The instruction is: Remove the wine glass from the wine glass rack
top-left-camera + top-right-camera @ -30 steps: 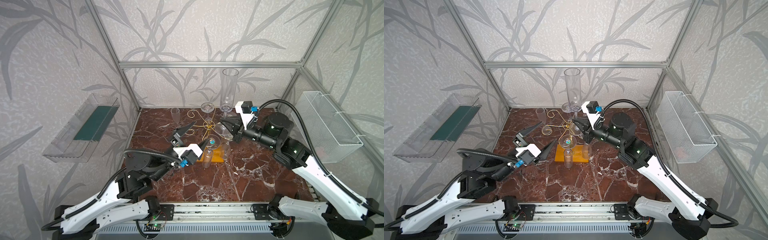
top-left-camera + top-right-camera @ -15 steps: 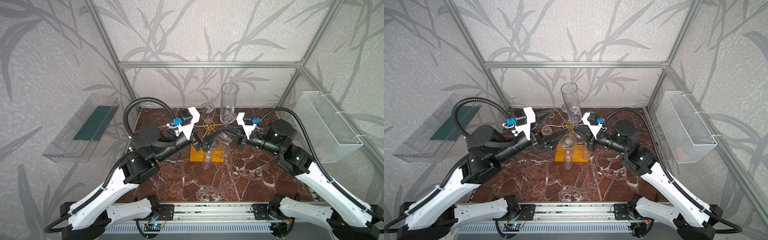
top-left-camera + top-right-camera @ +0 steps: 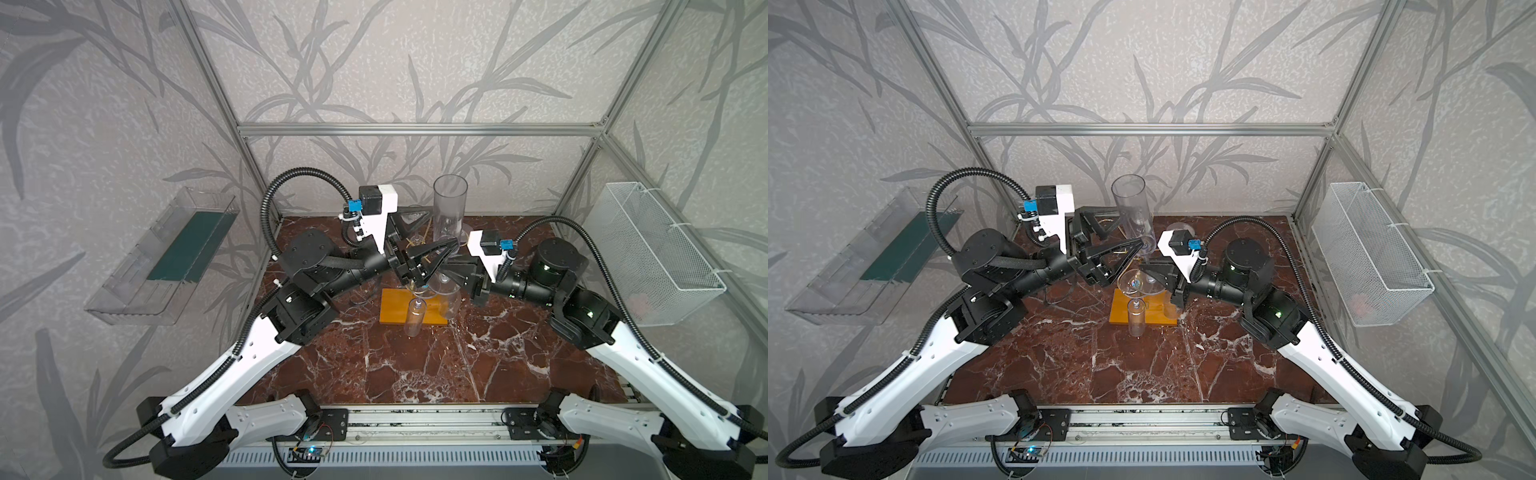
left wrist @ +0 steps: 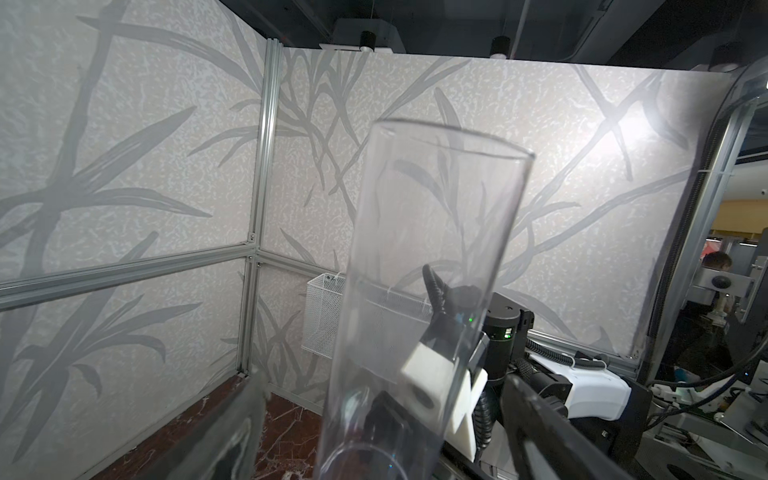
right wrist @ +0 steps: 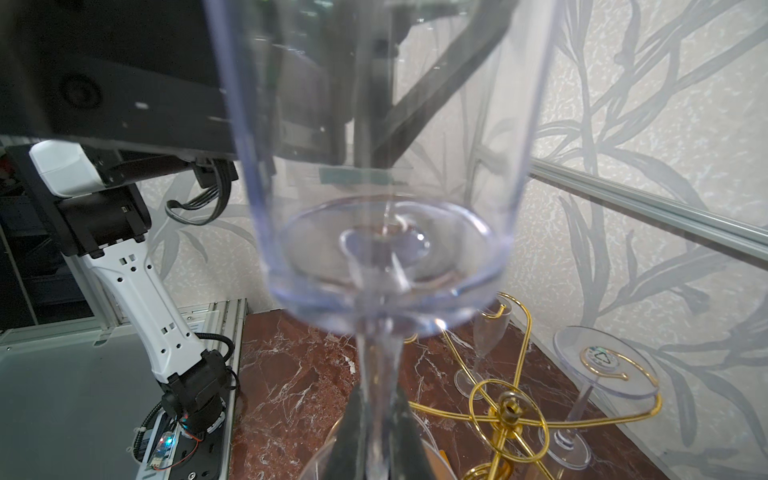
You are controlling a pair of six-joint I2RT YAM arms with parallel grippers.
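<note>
1. We count two black-and-white robot arms, each ending in one hand.
2. The left hand (image 3: pixel 443 227) is spread wide. Its two dark fingers (image 4: pixel 540 419) flank the lower bowl of the one tall clear straight-sided wine glass (image 3: pixel 449 208), and the left wrist view shows a gap on each side.
3. The right hand (image 5: pixel 380 401) is pinched tight on that glass's thin stem, just under the bowl.
4. The glass stands rim-up directly above the rack, and its foot is hidden from us.
5. There is one thin gold wire rack (image 5: pixel 509 409), with curled scroll arms spreading from a central post on an orange-yellow wooden base (image 3: pixel 1121 311).
6. Around the rack we make out at least three more clear glasses.
   - One front glass (image 3: pixel 1136 321) hangs bowl-down at the rack's front.
   - A second front glass (image 3: pixel 452 305) hangs just beside it.
   - A far glass (image 5: pixel 602 361) has its foot caught in a scroll on the rack's wall side.
   - The arms hide the remainder, so we cannot give a full count.
7. The rack sits on one dark red-brown marbled desk (image 3: pixel 415 374) with white veins.
8. Pale walls with a grey leaf pattern, framed by aluminium bars, enclose the rack.
   - One white wire mesh basket (image 3: pixel 656 249) hangs well to the rack's right-arm side.
   - One clear plastic bin with a dark green insert (image 3: pixel 166 257) hangs well to its left-arm side.
</note>
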